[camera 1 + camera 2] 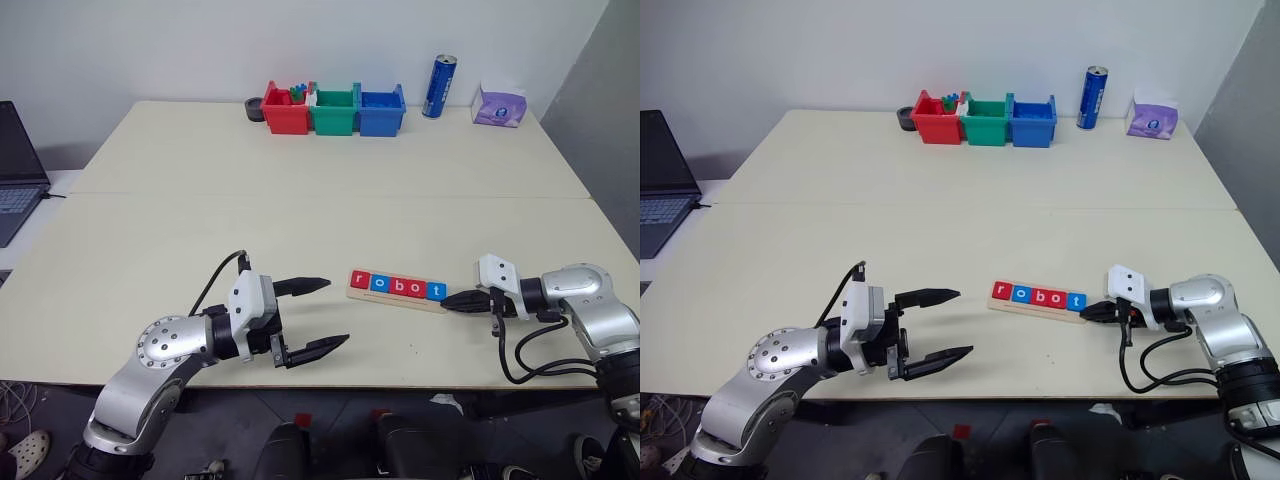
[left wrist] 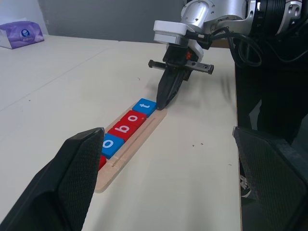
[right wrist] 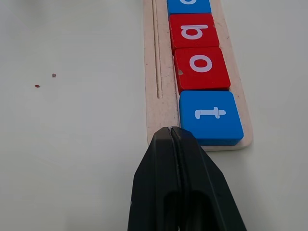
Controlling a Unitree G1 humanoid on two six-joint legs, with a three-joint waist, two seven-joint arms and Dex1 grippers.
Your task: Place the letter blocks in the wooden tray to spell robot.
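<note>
The wooden tray (image 1: 398, 293) lies on the near part of the table (image 1: 330, 180), right of centre; the five letter blocks (image 1: 398, 286) sit in it in a row, red, blue, red, red, blue, spelling robot; the right gripper (image 1: 446, 299) has its fingers pressed together, tip at the tray's right end beside the blue t; the left gripper (image 1: 325, 315) hangs to the left of the tray, its jaws spread wide and holding nothing.

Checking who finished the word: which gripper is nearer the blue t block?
Right. The right gripper, shut, has its tip at the tray end beside the blue t block. The left gripper hangs open past the wooden tray's opposite end, beyond the r.
</note>
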